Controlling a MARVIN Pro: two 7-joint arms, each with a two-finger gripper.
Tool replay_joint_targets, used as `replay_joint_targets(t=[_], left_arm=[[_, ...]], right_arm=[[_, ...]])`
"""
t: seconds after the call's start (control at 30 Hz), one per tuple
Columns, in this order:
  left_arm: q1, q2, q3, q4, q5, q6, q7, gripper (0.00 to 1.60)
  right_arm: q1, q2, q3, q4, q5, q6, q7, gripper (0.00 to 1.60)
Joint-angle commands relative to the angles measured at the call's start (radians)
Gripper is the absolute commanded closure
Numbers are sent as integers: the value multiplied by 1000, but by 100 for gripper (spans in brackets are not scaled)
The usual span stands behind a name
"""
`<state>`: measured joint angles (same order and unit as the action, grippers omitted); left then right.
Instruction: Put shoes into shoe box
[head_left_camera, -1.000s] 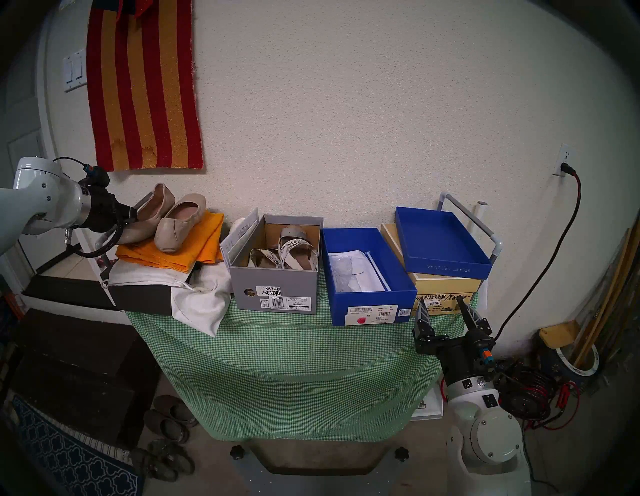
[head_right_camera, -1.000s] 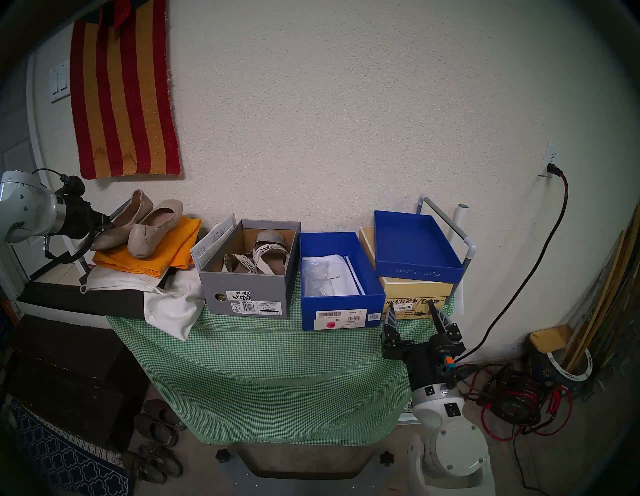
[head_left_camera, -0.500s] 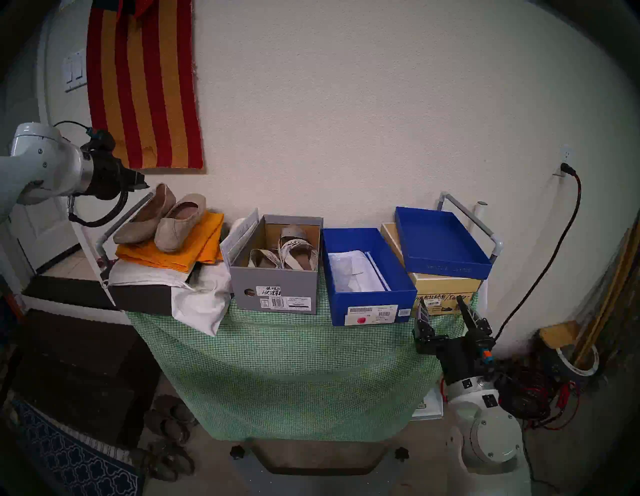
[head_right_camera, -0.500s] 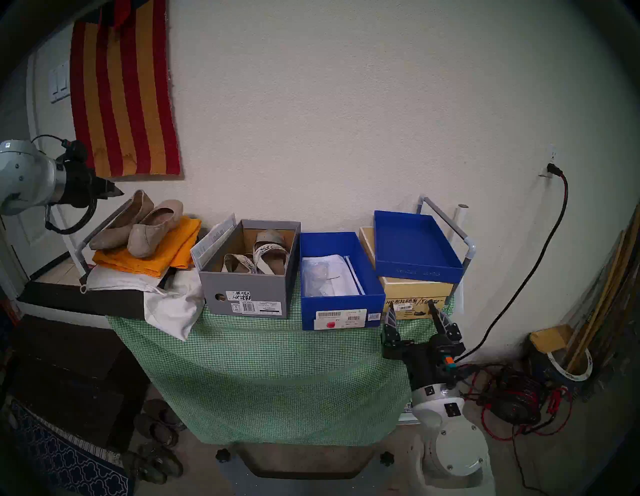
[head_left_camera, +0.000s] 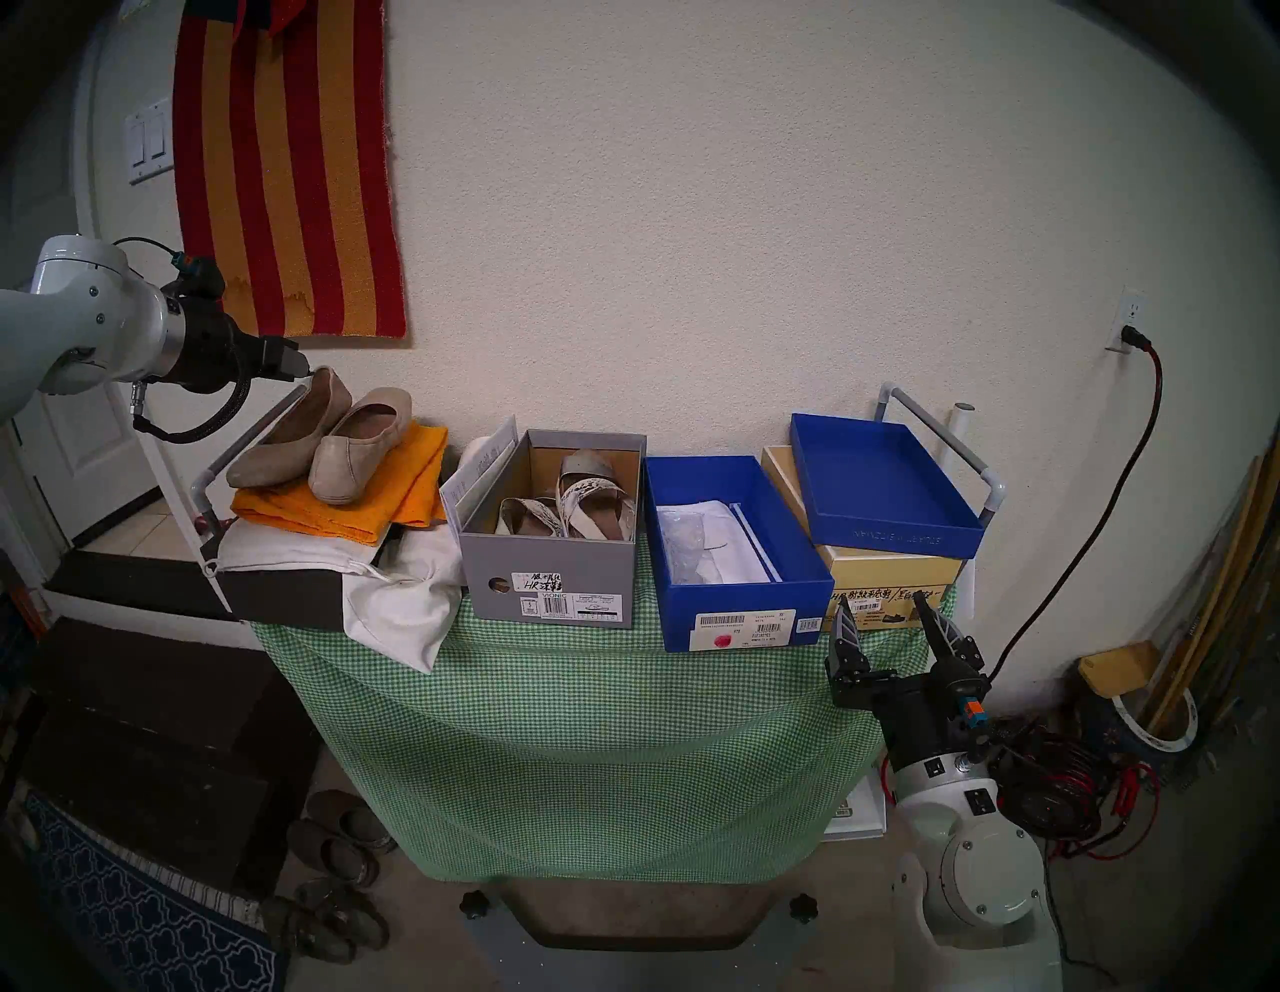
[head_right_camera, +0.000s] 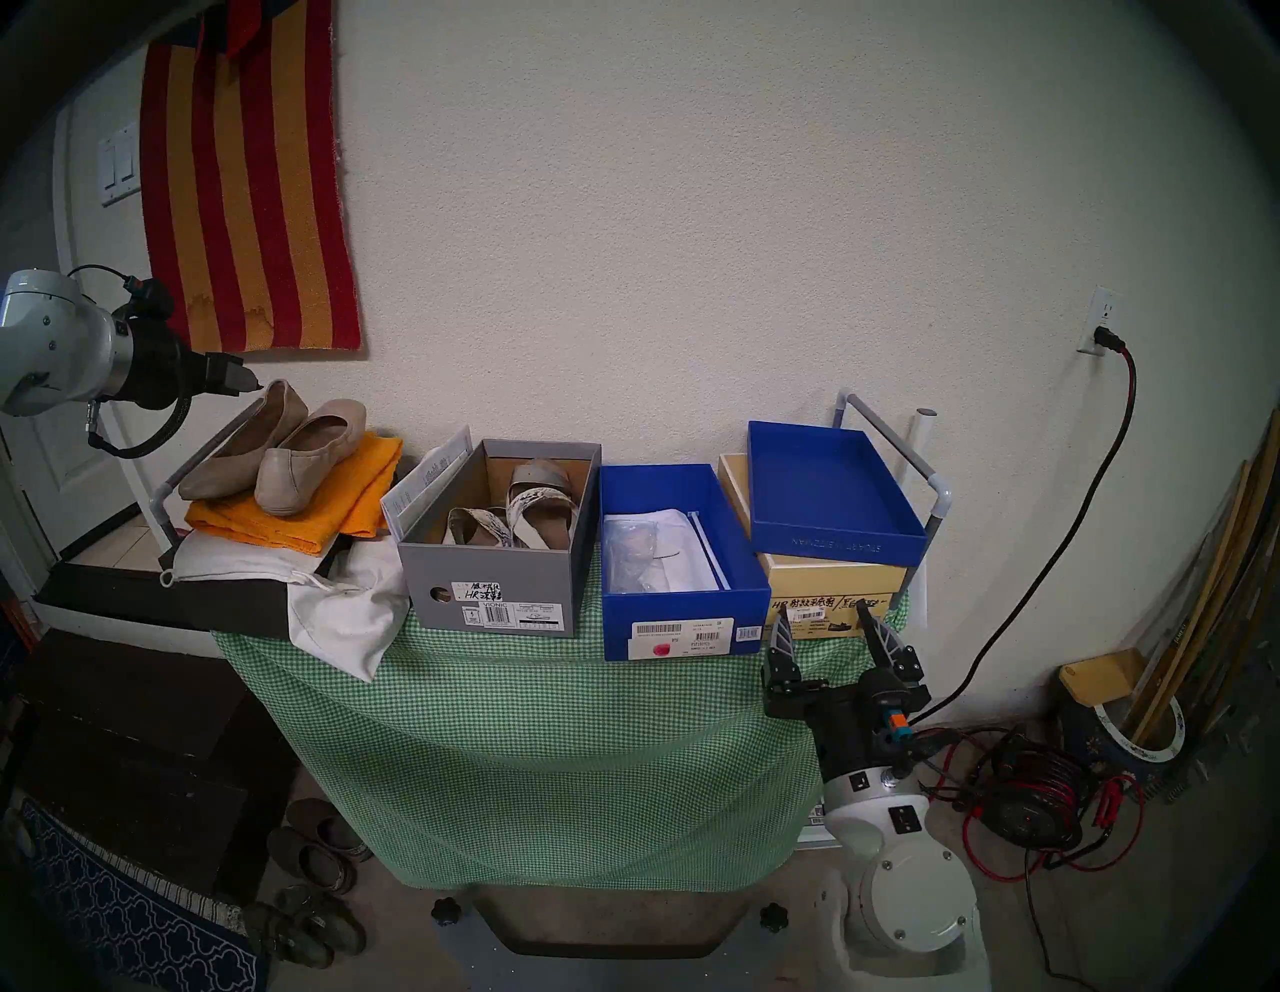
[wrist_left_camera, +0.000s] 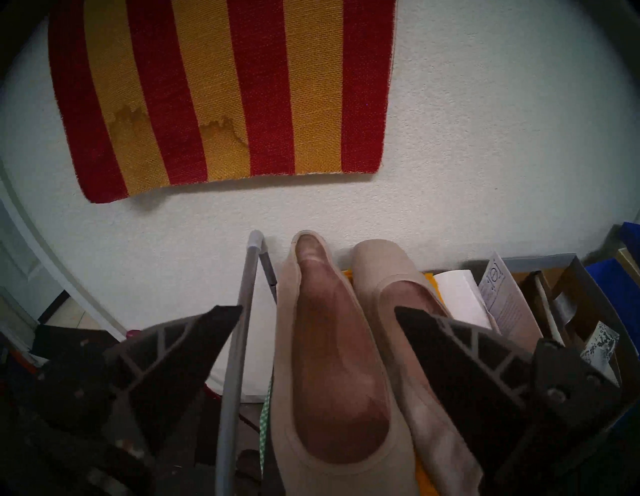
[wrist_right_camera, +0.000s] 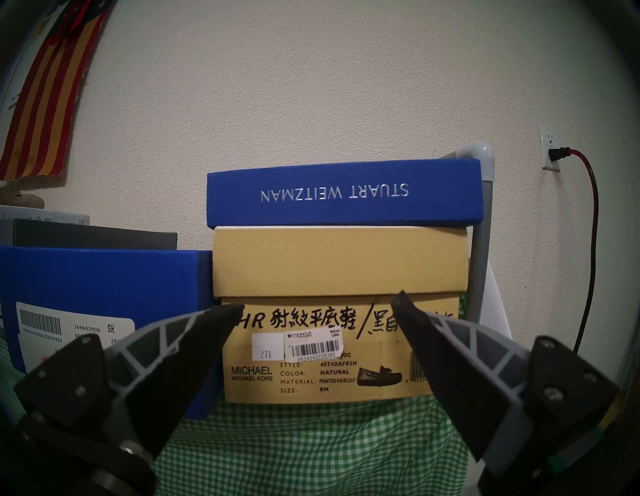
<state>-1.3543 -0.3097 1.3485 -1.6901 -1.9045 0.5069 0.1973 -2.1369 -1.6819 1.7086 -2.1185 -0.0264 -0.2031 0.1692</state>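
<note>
The right gripper (head_left_camera: 890, 627) sits nearest the robot, low at the front right corner of the green checked cloth (head_left_camera: 589, 727). Its 2 fingers stand wide apart with nothing between them, pointing at the tan box (wrist_right_camera: 339, 346) that carries the shallow blue lid (head_left_camera: 883, 488).

Just beyond, the shoe box (head_left_camera: 734, 554) stands open-topped on the cloth, between the grey box (head_left_camera: 554, 540) of strappy sandals and the tan box. White tissue paper (head_left_camera: 706, 547) lies loose inside it, and no shoe is in it yet.

Farther back on the left, the 2 shoes (head_left_camera: 325, 443) lie side by side on a folded orange cloth (head_left_camera: 360, 499), the left one's toe toward the robot and the right one's toe toward the wall. They look light, thin and soft, so the uppers would likely fold under a squeeze. The smooth leather toe may slip. A firmer hold is probably across the heel rim or the side wall at mid-length, pinching upper and sole together.

Farthest out, the left gripper (wrist_left_camera: 318, 311) hangs above the heel end of the left shoe. In the left wrist view its fingers (wrist_left_camera: 194, 332) are spread wide, straddling that shoe's opening and holding nothing. A grey pipe rail (wrist_left_camera: 239, 329) runs close beside the left finger and could catch it on the way down.
</note>
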Motion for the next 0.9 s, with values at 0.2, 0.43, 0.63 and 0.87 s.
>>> replay_joint_targets(t=[0.2, 0.43, 0.63, 0.87], left_arm=[[165, -137, -43, 71, -32, -22, 3, 0], [254, -198, -64, 120, -56, -29, 6, 0], [321, -253, -87, 166, -85, -30, 6, 0], [414, -308, -104, 224, -123, -36, 4, 0]], right_arm=[[0, 0, 0, 0, 0, 0, 0, 0], [0, 0, 0, 0, 0, 0, 0, 0], [0, 0, 0, 0, 0, 0, 0, 0], [0, 0, 0, 0, 0, 0, 0, 0]])
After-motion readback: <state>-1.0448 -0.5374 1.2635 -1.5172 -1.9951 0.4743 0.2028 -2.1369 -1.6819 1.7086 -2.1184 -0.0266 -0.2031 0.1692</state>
